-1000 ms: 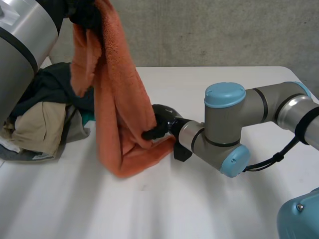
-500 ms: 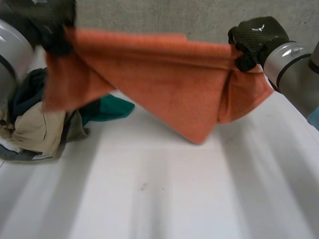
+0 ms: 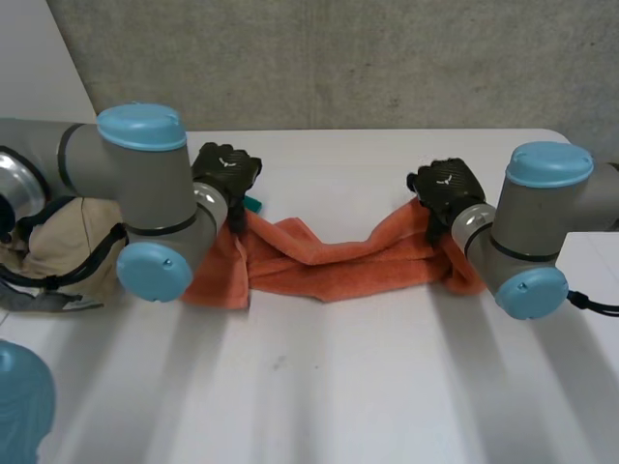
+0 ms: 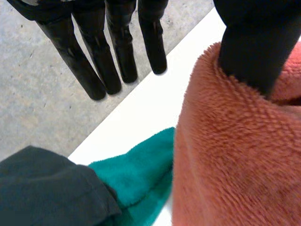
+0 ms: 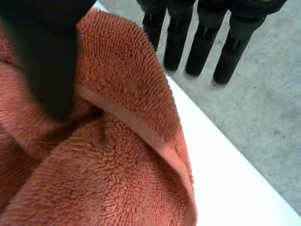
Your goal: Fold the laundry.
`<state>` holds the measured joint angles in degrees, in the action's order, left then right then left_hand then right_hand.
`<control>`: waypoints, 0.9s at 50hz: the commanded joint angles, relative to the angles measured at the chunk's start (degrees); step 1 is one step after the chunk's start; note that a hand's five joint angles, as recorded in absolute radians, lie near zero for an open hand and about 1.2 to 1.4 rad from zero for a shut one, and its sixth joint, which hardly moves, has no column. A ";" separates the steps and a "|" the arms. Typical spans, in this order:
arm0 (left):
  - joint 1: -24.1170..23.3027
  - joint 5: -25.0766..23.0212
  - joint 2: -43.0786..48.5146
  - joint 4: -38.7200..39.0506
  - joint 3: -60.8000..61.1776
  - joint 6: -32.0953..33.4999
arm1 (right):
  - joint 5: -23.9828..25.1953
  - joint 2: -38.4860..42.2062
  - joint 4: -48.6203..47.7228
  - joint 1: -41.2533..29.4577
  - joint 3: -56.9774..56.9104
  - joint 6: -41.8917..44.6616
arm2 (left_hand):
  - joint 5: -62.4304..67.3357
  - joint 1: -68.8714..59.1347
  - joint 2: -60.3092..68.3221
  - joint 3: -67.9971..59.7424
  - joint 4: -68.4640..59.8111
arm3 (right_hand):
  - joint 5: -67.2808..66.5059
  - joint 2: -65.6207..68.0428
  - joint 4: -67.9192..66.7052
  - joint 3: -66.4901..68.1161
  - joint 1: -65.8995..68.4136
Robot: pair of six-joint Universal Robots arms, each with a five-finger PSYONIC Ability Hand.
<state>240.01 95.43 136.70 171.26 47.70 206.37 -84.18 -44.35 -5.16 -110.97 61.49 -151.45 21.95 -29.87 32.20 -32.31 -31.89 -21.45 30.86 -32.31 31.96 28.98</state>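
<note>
Towel: the orange towel [image 3: 334,259] lay strung across the white table [image 3: 338,387], rumpled, sagging mid-span.
Left hand: my left hand [image 3: 224,174] at one end, fingers straight, only the thumb on cloth.
Right hand: my right hand [image 3: 445,186] at the other end, likewise.
Progress: early, I judged. No fold made, and the laundry pile [image 3: 58,259] was waiting.
Room: a bare concrete wall [image 3: 338,58] behind.

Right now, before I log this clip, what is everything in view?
towel: one, orange, stretched on the table between both hands
teal cloth: one, teal, beside the towel's end by the left hand
dark cloth: one, near-black, against the teal cloth
beige cloth: one, beige, by the left arm
table: one, white
left hand: black, fingers straight, thumb on towel
right hand: black, fingers straight, thumb on towel
</note>
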 commanded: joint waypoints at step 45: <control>5.38 9.25 -20.34 3.73 39.74 -13.20 | 15.45 -2.05 18.70 17.02 -1.56 -21.70 | -14.86 12.78 -15.11 15.22 14.80 | -48.55 49.14 -47.69 48.04 51.02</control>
<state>242.59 107.30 118.30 171.04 83.20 187.48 -70.36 -43.21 15.21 -94.84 57.29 -170.05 2.87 -11.75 11.94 -12.05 -11.51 -55.82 67.09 -66.77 66.62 63.59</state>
